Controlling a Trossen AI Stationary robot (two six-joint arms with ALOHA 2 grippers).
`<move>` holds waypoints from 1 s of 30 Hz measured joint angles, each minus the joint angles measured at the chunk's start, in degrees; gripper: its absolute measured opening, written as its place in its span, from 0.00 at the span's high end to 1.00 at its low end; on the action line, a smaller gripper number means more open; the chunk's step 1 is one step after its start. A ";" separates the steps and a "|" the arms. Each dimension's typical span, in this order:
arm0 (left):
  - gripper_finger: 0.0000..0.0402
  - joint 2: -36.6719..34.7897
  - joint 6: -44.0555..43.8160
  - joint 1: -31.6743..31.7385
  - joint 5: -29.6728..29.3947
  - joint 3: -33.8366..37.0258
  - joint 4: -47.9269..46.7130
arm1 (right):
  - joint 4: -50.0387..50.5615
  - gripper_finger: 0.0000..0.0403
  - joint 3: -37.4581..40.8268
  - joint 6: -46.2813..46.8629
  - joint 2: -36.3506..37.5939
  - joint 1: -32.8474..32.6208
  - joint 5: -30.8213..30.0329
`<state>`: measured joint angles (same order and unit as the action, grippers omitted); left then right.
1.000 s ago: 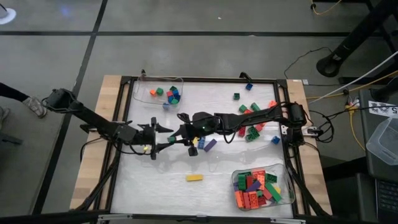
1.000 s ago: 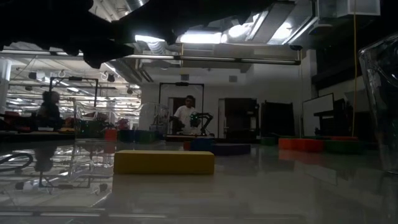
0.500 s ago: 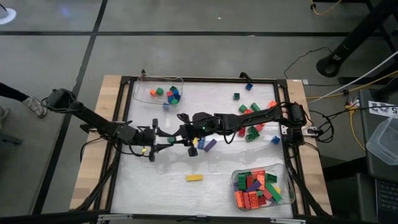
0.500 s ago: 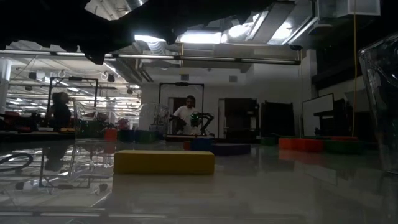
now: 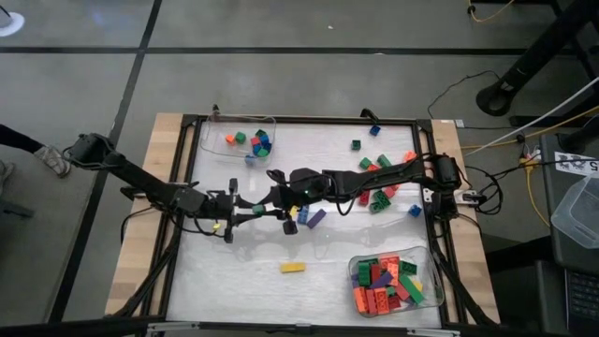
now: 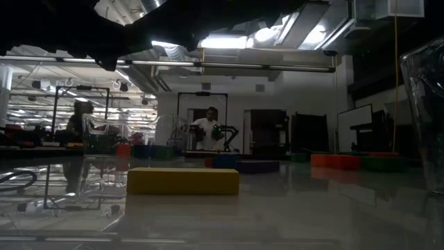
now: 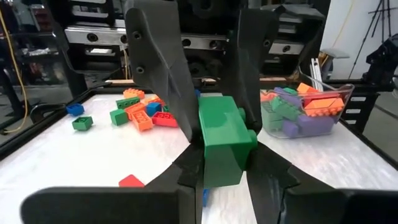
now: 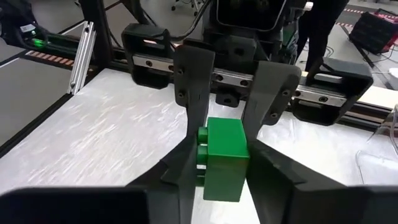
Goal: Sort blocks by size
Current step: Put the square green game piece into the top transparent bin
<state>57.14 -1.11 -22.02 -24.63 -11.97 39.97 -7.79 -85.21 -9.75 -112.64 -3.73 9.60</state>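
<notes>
Green block [image 7: 222, 144]: sat pinched between two pairs of dark fingers at once, mid-table, where the two grippers met nose to nose.
Left gripper [image 5: 245, 208]: jaws were drawn tight on the green block; in its wrist view the fingers [image 7: 163, 81] pressed both sides of it.
Right gripper [image 5: 267, 204]: jaws stood only narrowly apart and lay against the same block in its own wrist view, one finger [image 8: 194, 87] on either side; whether it gripped firmly I could not tell.
Block's height: it was carried clear of the white table [image 5: 234, 271], studs pointing sideways.
Just beside the grippers: a purple block [image 5: 316, 218] and a blue block [image 5: 302, 215] lay on the table under the right arm.
Loose blocks [image 5: 379, 183]: a scatter of red, green, orange and blue lay toward the right side.
Yellow block [image 5: 292, 268]: lay alone nearer the front edge, well apart from the rest.
Far-left tray [image 5: 273, 124]: held a few small blocks.
Near-right tray [image 5: 436, 277]: held many longer blocks.
Room beyond: a person [image 6: 206, 129] stood in the background.
</notes>
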 joint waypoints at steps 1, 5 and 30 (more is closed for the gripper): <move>0.82 0.00 -0.36 0.02 0.03 0.00 0.06 | -0.18 0.68 0.00 0.36 0.00 -0.02 -0.69; 0.82 0.00 -0.78 0.02 0.10 -0.02 0.04 | -0.44 0.59 0.00 1.45 0.00 -0.07 -3.77; 0.78 -0.02 -2.98 22.62 -18.42 -0.09 -0.66 | 39.19 0.39 -0.06 9.63 23.67 3.56 -31.13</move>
<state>57.12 -4.09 0.60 -43.06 -12.05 39.31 31.41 -85.27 -0.12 -88.97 -0.17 -21.53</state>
